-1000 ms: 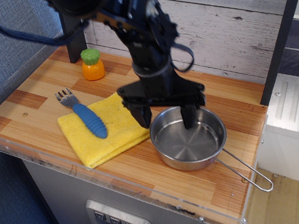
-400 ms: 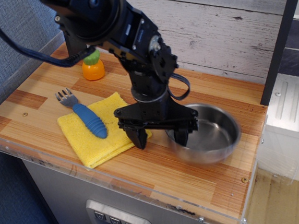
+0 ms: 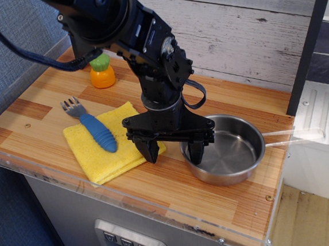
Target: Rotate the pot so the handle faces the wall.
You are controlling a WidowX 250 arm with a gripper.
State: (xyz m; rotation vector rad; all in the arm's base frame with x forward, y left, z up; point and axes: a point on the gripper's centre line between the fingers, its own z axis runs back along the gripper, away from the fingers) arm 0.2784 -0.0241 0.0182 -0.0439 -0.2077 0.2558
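**Pot partway turned, handle points right**

Wooden counter [image 3: 47, 101] with stripes sits in front of the white plank wall [image 3: 248, 29]. At the far left stands a small orange toy with a green top [image 3: 102, 71]. Nearer, a yellow cloth [image 3: 111, 142] lies flat, and a fork with a blue handle [image 3: 93, 129] rests on it.

Next comes the black gripper [image 3: 171, 151]. Its two fingers are spread wide apart and grip nothing. The left finger hangs over the edge of the cloth. The right finger [image 3: 195, 152] is at the left rim of the pot [image 3: 225, 152]; it looks to be pushing there, but I cannot tell for sure if it touches.

The shiny pot sits near the right end of the counter. Its thin handle [image 3: 292, 137] looks blurry and sticks out to the right, past the counter's edge.

The turning looks half done. The handle should point to the wall, so the pot needs more turning, with the handle swinging away to the far side. A dark post [image 3: 309, 35] stands at the far right and could block the swinging handle. The pot could also slide off the right edge.
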